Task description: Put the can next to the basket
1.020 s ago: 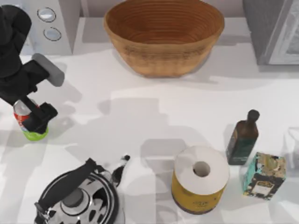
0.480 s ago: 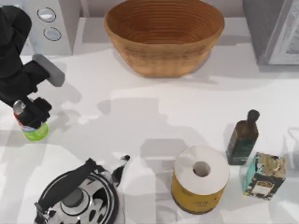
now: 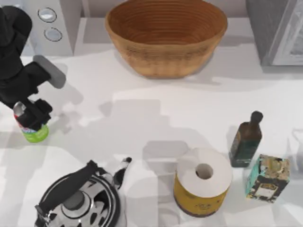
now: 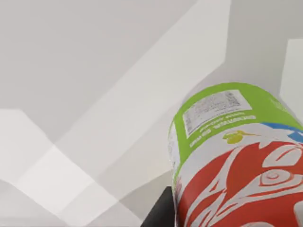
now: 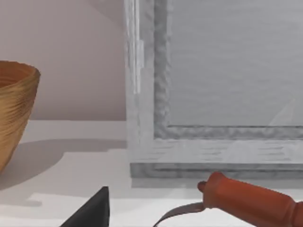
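Clamped on the small red-and-lime-green drink can, the left hand sits at the left edge of the white desk, its black fingers closed around the can's upper part while the green band at the bottom shows beneath them. Seen from the left wrist, the can is close up, with its lime-green band and red body with white script against the pale desk. I cannot tell from these pictures whether its base touches the desk or hangs just above it. The can is well apart from the large round tan-brown woven wicker basket, which stands at the far middle of the desk.

Nearer the front, a black-and-white patterned kettle with a black handle stands on the left. A wide yellow cylinder with a white top stands right of the middle. Just beside it to the right are a dark glass bottle and a small teal patterned box.

From the right wrist, the basket's edge shows beside a grey framed panel; whether the right hand is apart or together I cannot tell.
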You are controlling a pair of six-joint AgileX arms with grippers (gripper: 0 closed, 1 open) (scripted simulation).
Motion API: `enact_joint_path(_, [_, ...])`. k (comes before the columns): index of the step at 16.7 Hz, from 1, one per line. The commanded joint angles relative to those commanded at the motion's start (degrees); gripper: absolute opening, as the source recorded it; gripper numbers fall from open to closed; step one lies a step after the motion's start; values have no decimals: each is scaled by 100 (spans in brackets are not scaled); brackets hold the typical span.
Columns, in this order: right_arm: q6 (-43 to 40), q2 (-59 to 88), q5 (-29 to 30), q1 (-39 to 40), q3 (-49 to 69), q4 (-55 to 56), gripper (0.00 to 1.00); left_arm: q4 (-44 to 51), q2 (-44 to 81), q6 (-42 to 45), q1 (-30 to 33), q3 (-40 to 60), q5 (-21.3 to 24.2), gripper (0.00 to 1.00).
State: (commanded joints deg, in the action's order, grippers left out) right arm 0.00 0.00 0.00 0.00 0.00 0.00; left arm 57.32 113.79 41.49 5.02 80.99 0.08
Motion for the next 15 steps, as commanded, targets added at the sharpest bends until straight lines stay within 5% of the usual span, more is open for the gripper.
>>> enact_joint_path(8, [0,0,0,0,0,0,100,-15,40,-67,66,17,11,0])
enact_joint_path(15, [0,0,0,0,0,0,100,15,1265,-2196,1677,873,162,0])
